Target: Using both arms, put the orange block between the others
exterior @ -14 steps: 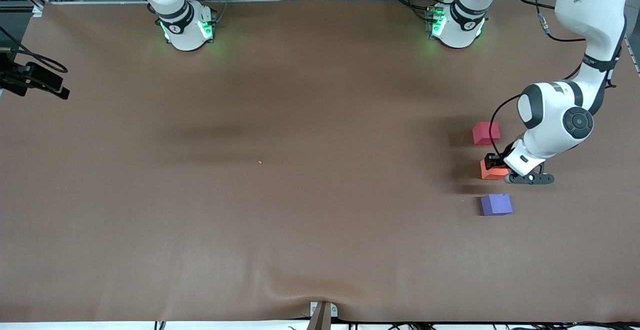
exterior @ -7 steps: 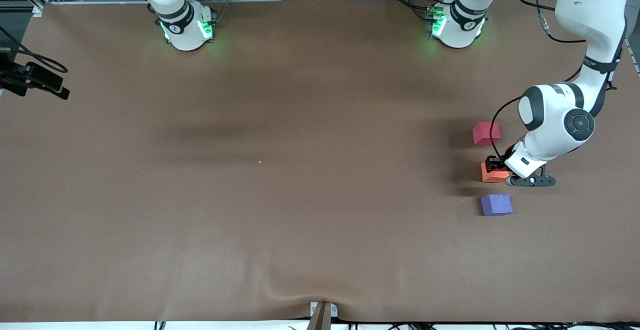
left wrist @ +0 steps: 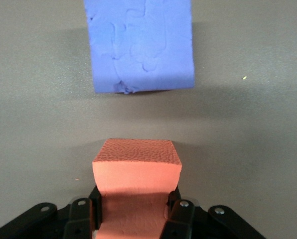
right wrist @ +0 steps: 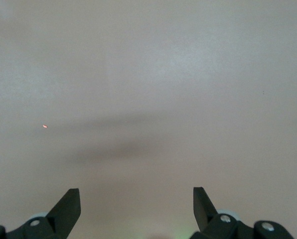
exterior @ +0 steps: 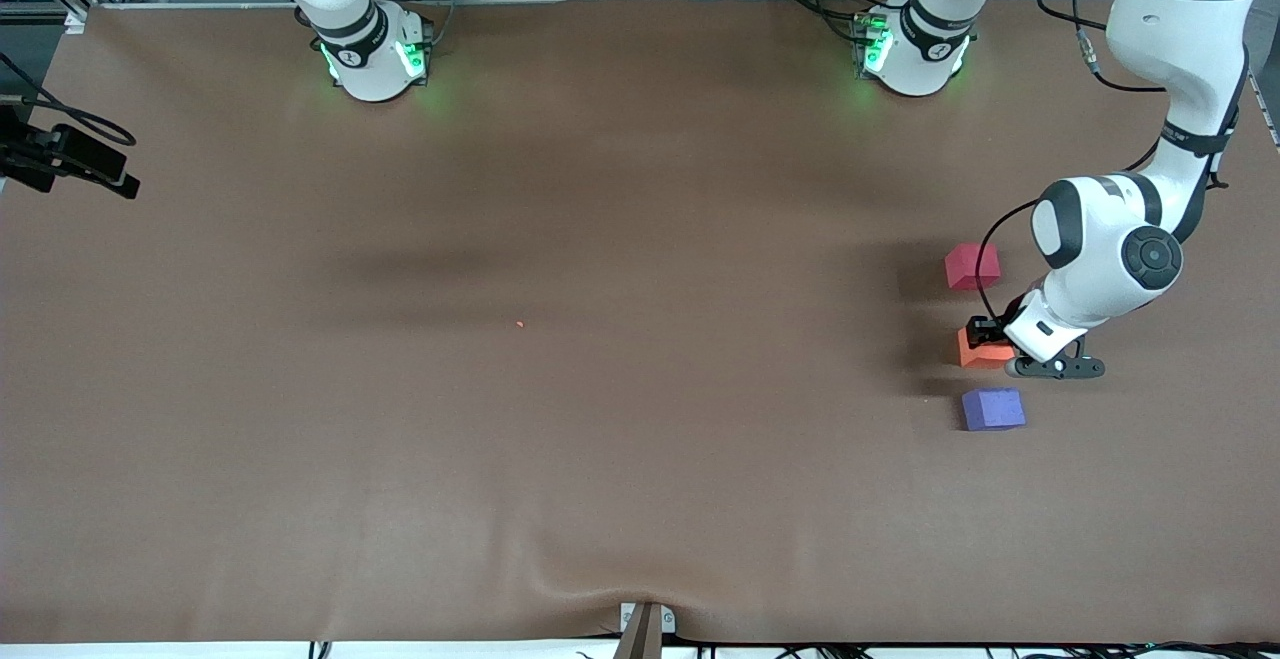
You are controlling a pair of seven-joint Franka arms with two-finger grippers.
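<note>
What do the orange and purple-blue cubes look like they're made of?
Both look like soft matte foam. The orange block, pinched by the left gripper, has a pebbled top and sides bowed in at the fingers. The purple-blue cube shows shallow dents and a ragged edge.

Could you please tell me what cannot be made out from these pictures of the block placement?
- Front view: the left gripper and part of the orange block are covered by the arm's own wrist.
- Left wrist view: whether the orange block rests on the table or hangs just above it; the pinkish-red cube is out of frame.
- Right gripper: its fingers stand open over bare table, but the front view cuts it off at the left edge.
- Purple-blue cube: cropped by the wrist view's edge.
</note>
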